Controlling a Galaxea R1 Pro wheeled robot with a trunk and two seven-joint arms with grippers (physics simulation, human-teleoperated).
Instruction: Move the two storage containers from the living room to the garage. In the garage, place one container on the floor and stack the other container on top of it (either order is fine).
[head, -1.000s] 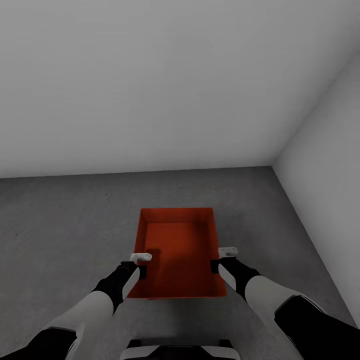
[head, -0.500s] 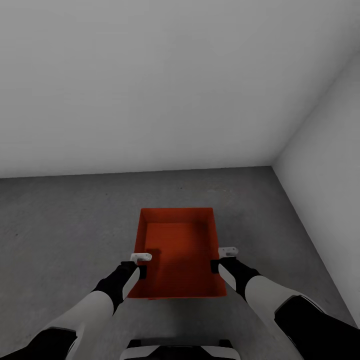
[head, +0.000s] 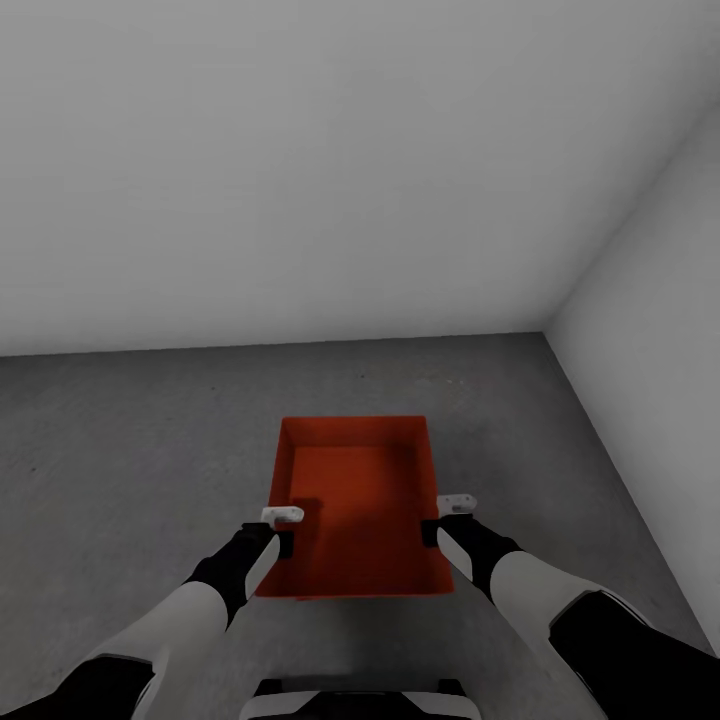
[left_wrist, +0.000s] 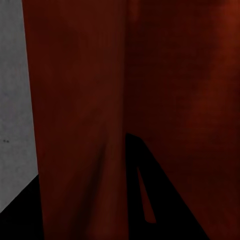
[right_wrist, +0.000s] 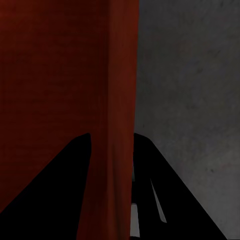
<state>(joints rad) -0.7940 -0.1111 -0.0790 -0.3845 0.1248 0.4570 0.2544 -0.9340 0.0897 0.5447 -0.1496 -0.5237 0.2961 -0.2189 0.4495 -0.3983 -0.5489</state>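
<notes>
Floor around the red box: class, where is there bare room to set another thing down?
Bare floor lies left of the storage container, and between it and the back wall. Right, the side wall narrows the strip. Nearest, the left hand and right hand crowd it.

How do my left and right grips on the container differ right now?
The left gripper pinches the storage container's left wall, the right gripper its right wall. The left gripper's white tip overhangs the inside; the right gripper's white tip sits outside the wall, slightly farther forward. Shared: each straddles a thin side wall in the container's near half.
</notes>
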